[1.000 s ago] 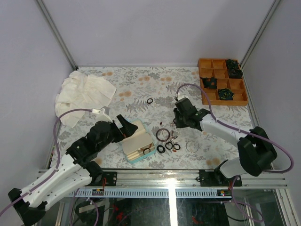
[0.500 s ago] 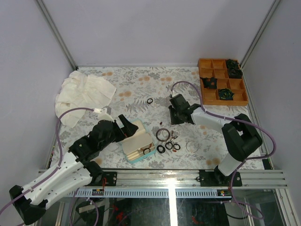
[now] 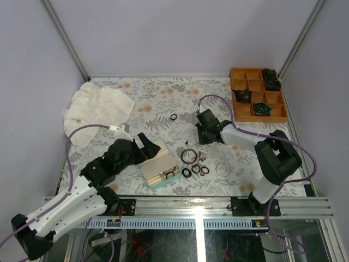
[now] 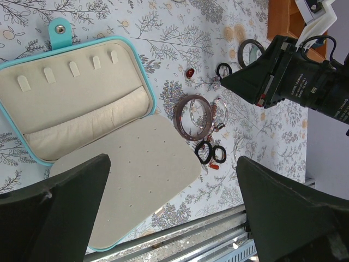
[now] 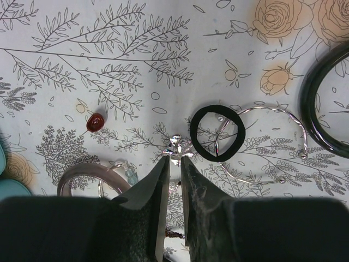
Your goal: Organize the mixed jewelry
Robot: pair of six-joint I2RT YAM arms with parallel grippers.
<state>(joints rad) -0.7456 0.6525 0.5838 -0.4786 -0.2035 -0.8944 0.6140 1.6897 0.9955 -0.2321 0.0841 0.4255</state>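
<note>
The mixed jewelry lies beside the open teal case (image 3: 161, 164) (image 4: 82, 109): a reddish-brown bangle (image 3: 189, 156) (image 4: 193, 114), black rings (image 3: 195, 170) (image 4: 206, 153), a clear bangle (image 3: 222, 169). My right gripper (image 3: 201, 142) (image 5: 175, 159) is down on the cloth, its jaws nearly together on a small silver charm (image 5: 179, 146) at their tips. Right of it lie a black ring (image 5: 217, 132), a thin silver wire bangle (image 5: 272, 146) and a dark bangle (image 5: 322, 109); a red bead (image 5: 95, 122) lies left. My left gripper (image 3: 145, 146) (image 4: 174, 218) hangs open over the case, holding nothing.
An orange compartment tray (image 3: 256, 103) with dark clumps stands at the back right. A crumpled white cloth (image 3: 98, 109) lies at the back left. A lone black ring (image 3: 174, 117) lies mid-table. The metal rail (image 3: 196, 204) runs along the near edge.
My right gripper has shifted left toward the jewelry pile and its jaws have narrowed onto the silver charm. The left arm has hardly moved.
</note>
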